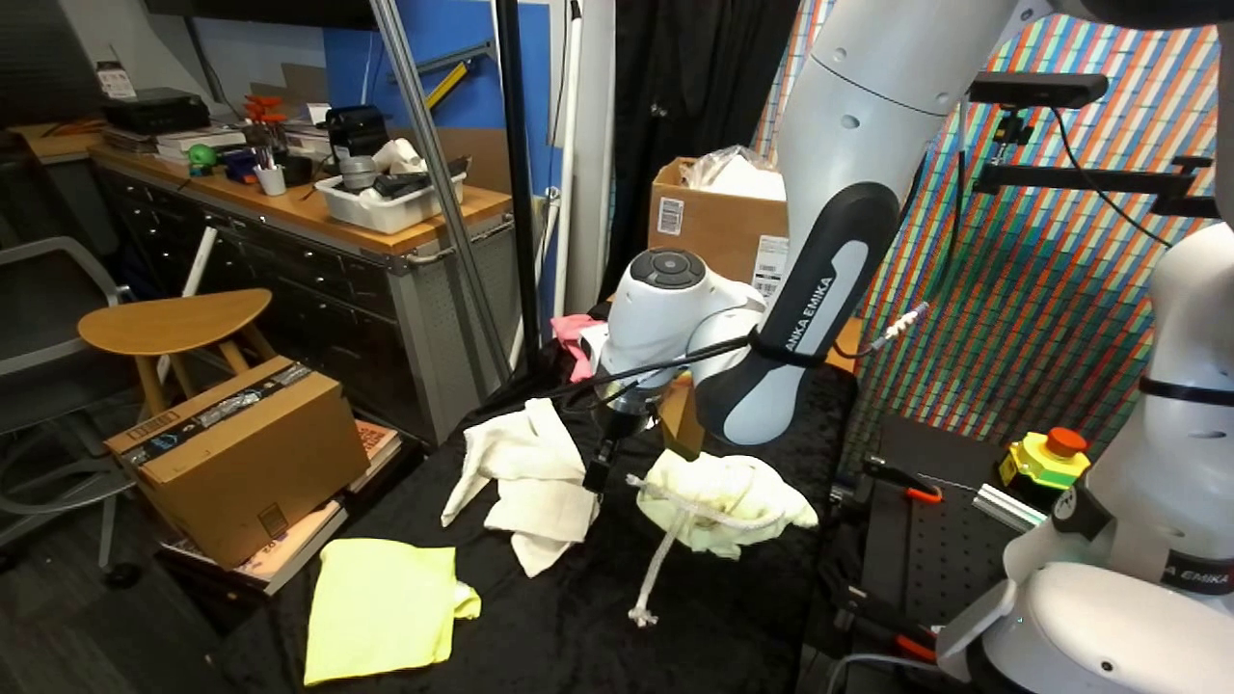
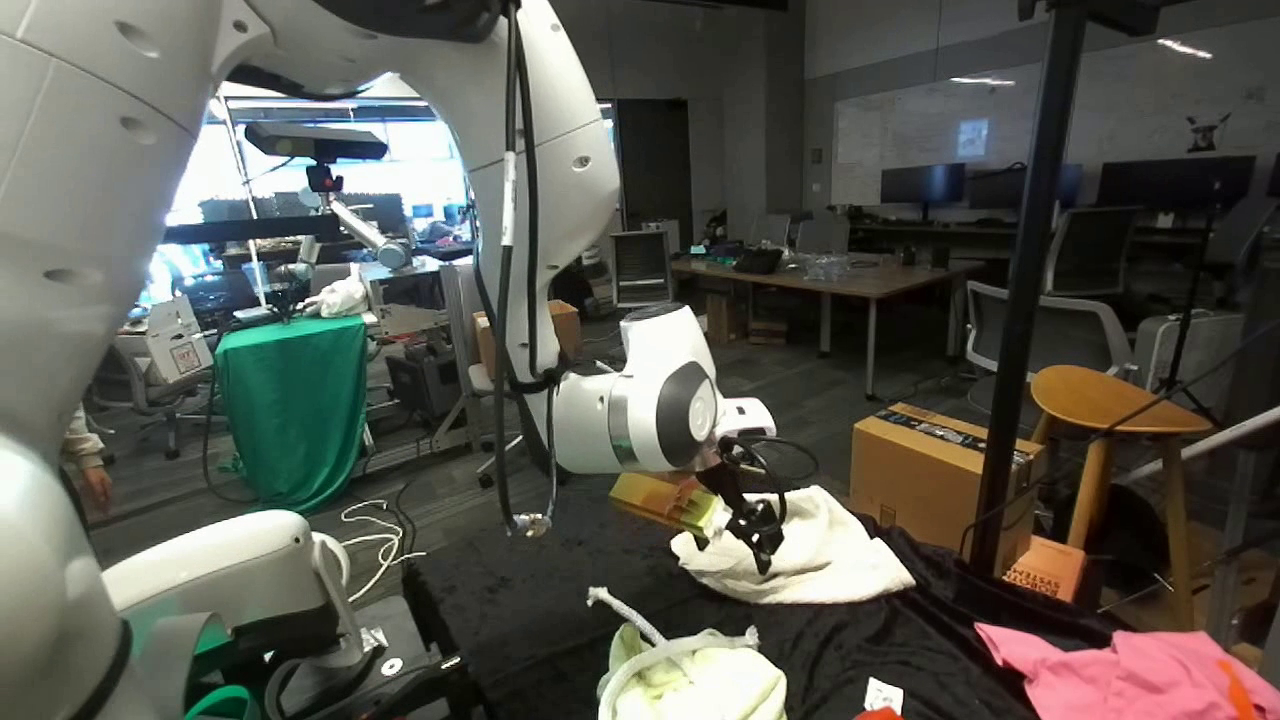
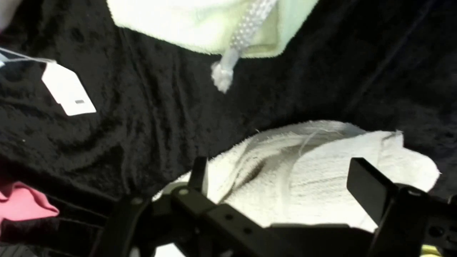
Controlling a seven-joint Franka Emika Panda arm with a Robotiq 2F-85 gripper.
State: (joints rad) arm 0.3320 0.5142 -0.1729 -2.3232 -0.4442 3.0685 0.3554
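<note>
Bearing white cloth (image 3: 321, 182) under parted, empty fingers (image 3: 370, 191), black fabric (image 1: 559, 636) lies near a workbench (image 1: 301, 209).

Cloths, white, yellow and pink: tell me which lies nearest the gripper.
The white cloth: in the wrist view it shows between the open jaws of the gripper, while the yellow cloth and pink cloth lie farther off.

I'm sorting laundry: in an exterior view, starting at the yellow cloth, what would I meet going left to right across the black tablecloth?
Yellow cloth → white towel → pale corded bundle.
</note>
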